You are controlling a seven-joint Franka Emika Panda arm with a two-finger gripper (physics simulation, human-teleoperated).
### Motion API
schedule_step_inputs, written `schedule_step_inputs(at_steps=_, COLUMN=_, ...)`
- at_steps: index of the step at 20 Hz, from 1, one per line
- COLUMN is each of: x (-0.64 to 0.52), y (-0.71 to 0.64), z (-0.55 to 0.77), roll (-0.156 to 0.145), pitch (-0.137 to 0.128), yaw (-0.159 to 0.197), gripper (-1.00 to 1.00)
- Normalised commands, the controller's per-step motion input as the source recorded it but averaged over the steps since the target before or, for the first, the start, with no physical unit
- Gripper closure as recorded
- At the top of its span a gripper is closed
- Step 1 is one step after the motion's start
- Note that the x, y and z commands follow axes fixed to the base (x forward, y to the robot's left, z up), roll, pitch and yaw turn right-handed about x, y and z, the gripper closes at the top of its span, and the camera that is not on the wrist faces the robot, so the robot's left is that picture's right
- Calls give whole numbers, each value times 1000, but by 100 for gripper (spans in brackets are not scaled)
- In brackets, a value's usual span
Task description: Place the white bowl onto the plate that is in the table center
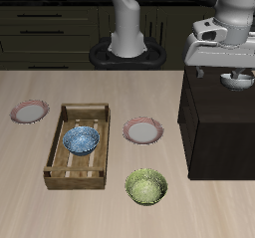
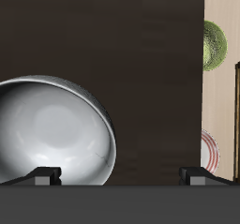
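hovering my tool [image 1: 237, 80] with fingers spread over the white bowl [image 2: 52, 129] atop the dark cabinet [image 1: 214, 122], i line up one rim for gripping, the plate [image 1: 143, 131] waiting beside the cabinet on the tabletop [image 1: 30, 202].

Table [image 1: 30, 182] with plates, crate, green bowl, cabinet

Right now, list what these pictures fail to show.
- White bowl: exterior view, partly hidden behind the hand.
- White bowl: wrist view, cut off by the picture's edge.
- Plate: wrist view, only a sliver past the cabinet.
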Motion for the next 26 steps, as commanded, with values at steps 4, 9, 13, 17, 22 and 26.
schedule_step_inputs(at_steps=4, x=37, y=11, z=-144, roll=7, pitch=-14, yaw=25, gripper=-100)
schedule_step_inputs(at_steps=9, x=42, y=51, z=-222, roll=33, pitch=-8, yaw=18, gripper=100)
schedule_step_inputs(at_steps=13, x=-7, y=37, z=-81, roll=30, pitch=2, yaw=-5, gripper=100)
schedule_step_inputs(at_steps=17, x=15, y=-37, z=40, roll=6, pitch=-6, yaw=-3, gripper=100)
schedule_step_inputs(at_steps=22, x=12, y=-72, z=83, roll=4, pitch=-11, yaw=-10, gripper=100)
schedule_step_inputs(at_steps=26, x=-68, y=-195, z=229, roll=-3, pitch=-33, yaw=-15, gripper=100)
